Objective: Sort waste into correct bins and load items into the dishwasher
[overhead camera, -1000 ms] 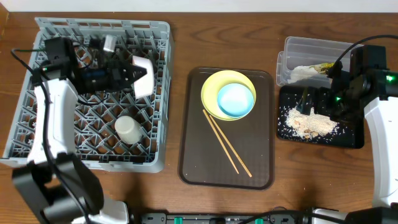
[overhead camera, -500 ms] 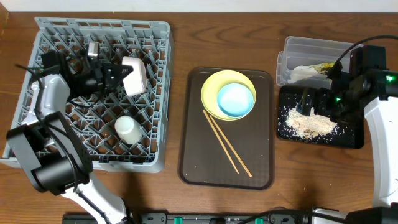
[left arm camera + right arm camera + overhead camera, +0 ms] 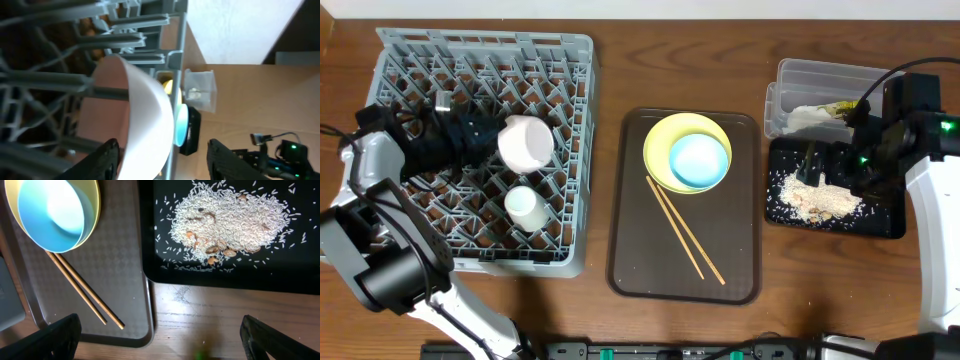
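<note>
The white-pinkish bowl (image 3: pixel 525 143) leans among the pegs of the grey dishwasher rack (image 3: pixel 570 60), just above the small white cup (image 3: pixel 524 207). My left gripper (image 3: pixel 490 138) reaches in from the left. Its jaws stand open either side of the bowl's rim (image 3: pixel 150 115), with a gap showing on the right side. The light blue bowl (image 3: pixel 699 160) sits in the yellow plate (image 3: pixel 665 150), with the chopsticks (image 3: pixel 685 228) beside them. Rice crumbs (image 3: pixel 815 198) lie in the black tray (image 3: pixel 885 220). My right gripper (image 3: pixel 160 340) hangs wide open and empty over the table by that tray.
The plate, blue bowl and chopsticks rest on a dark brown serving tray (image 3: pixel 630 260) in the middle. The clear tub (image 3: pixel 820 75) at the back right holds the white scrap (image 3: pixel 808 117) and the wrapper. Bare wood shows between the brown tray (image 3: pixel 120 255) and the black tray (image 3: pixel 300 265).
My left gripper has drawn back to the left, turning and setting the white-pinkish bowl down among the rack's pegs, and its jaws have opened. The right arm has not moved.
</note>
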`<state>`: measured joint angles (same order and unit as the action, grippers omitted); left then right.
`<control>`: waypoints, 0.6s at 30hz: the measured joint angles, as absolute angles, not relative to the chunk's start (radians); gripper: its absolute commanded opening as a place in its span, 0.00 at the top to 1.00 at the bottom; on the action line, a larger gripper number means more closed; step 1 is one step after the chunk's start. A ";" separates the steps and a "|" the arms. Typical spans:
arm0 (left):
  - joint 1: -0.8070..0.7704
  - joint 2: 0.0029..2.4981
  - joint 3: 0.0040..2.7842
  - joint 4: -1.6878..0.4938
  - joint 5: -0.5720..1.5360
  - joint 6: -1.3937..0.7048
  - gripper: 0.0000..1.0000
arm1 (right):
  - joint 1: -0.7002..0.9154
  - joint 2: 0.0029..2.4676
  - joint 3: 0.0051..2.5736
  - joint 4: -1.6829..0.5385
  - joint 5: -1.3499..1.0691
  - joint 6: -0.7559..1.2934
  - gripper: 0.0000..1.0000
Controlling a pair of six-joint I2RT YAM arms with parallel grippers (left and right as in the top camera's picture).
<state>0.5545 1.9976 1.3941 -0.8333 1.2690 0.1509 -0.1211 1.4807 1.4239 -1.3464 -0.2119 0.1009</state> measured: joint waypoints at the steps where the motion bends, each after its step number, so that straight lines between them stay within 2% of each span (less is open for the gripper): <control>1: 0.559 1.998 1.394 -0.833 1.261 0.152 0.37 | -0.121 1.481 1.424 -1.347 -0.212 0.101 0.01; 5: 0.575 1.980 1.394 -0.834 1.241 0.143 0.26 | -0.121 1.481 1.424 -1.349 -0.212 0.101 0.01; 11: 0.566 1.805 1.394 -0.833 1.161 0.117 0.24 | -0.121 1.481 1.424 -1.351 -0.209 0.101 0.01; 12: 0.552 1.753 1.394 -0.833 1.119 0.108 0.24 | -0.121 1.481 1.424 -1.353 -0.208 0.101 0.01; 14: 0.522 1.693 1.394 -0.832 1.066 0.099 0.16 | -0.121 1.481 1.424 -1.357 -0.208 0.101 0.01; 18: 0.367 1.555 1.394 -0.821 0.908 0.076 0.13 | -0.121 1.481 1.424 -1.369 -0.182 0.102 0.01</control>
